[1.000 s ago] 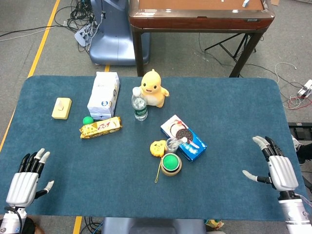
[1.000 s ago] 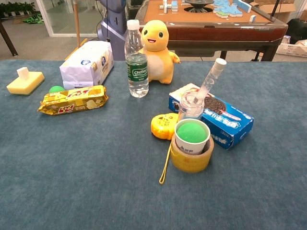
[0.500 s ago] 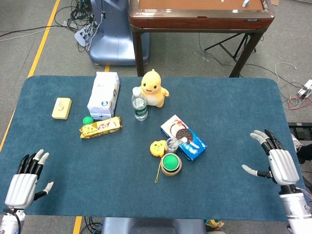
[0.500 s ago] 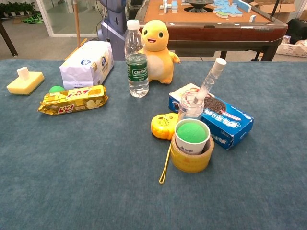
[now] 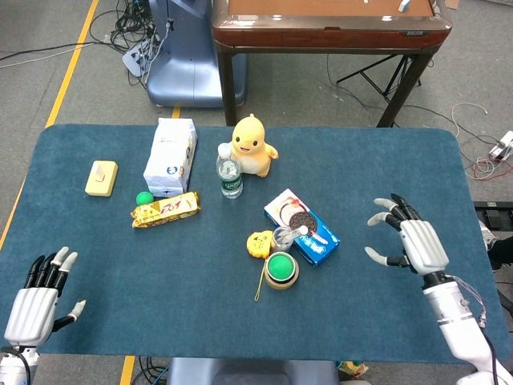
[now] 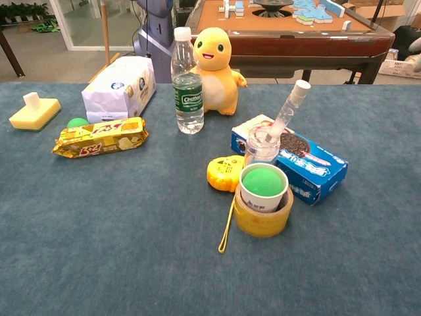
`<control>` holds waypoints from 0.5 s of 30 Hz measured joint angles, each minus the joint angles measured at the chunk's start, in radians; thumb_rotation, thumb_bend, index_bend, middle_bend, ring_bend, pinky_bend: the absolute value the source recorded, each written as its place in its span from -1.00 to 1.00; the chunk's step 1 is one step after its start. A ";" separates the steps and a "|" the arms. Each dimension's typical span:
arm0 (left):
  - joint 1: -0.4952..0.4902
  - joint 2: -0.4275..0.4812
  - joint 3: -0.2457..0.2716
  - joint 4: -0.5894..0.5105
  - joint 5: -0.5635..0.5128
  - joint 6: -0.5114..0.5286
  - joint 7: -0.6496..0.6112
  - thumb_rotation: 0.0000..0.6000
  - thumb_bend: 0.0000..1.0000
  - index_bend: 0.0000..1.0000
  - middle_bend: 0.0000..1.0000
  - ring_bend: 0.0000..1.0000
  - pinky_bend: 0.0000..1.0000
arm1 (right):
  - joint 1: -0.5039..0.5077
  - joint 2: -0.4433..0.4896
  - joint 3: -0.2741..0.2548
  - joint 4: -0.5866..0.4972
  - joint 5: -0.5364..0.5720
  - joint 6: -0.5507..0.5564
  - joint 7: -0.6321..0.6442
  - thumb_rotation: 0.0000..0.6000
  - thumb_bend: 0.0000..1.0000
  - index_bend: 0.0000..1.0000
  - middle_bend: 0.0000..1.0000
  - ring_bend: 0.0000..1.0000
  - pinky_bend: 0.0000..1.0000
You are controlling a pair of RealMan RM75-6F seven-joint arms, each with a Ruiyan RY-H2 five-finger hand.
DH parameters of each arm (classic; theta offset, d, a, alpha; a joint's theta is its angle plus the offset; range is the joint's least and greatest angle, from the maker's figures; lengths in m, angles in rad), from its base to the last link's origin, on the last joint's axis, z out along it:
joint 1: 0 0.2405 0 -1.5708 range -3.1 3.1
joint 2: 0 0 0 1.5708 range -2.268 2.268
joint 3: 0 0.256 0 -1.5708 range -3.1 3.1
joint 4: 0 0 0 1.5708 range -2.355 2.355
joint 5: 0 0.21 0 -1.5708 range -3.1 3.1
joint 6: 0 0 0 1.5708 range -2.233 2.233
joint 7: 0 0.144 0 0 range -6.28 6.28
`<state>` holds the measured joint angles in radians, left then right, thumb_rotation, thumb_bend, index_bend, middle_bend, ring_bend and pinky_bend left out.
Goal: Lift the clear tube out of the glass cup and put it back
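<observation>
At the near edge of the table (image 5: 120,321), the left hand (image 5: 34,301) hovers with fingers straight, holding nothing. Further in, the right hand (image 5: 413,243) hovers with fingers spread and empty, well apart from the glass cup (image 6: 261,145). The clear tube (image 6: 288,110) leans in that cup, its white cap tilted up and right, above the blue cookie box (image 6: 302,161). The right hand should approach from the right, pinch the tube high near the cap, and draw along its tilt so the cup stays put.

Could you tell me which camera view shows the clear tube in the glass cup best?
The chest view: the clear tube leans visibly up and right out of the glass cup, white cap showing. The head view shows the tube only as a short pale sliver over the cup.
</observation>
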<state>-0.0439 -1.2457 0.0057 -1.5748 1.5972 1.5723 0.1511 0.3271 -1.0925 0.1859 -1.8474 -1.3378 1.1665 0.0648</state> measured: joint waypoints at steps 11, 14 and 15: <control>0.008 -0.001 0.001 0.013 -0.006 0.002 -0.014 1.00 -0.46 -1.00 -1.00 -1.00 -1.00 | 0.136 -0.124 0.033 0.028 0.130 -0.123 -0.126 1.00 -0.40 -0.16 -0.64 -0.92 -0.77; 0.009 -0.002 0.000 0.014 -0.006 0.003 -0.017 1.00 -0.46 -1.00 -1.00 -1.00 -1.00 | 0.168 -0.158 0.036 0.043 0.153 -0.145 -0.159 1.00 -0.40 -0.16 -0.64 -0.92 -0.77; 0.009 -0.002 0.000 0.014 -0.006 0.002 -0.017 1.00 -0.46 -1.00 -1.00 -1.00 -1.00 | 0.177 -0.169 0.037 0.048 0.159 -0.150 -0.167 1.00 -0.40 -0.16 -0.64 -0.92 -0.77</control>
<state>-0.0351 -1.2478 0.0060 -1.5606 1.5907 1.5744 0.1344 0.5040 -1.2611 0.2230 -1.7993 -1.1787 1.0165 -0.1021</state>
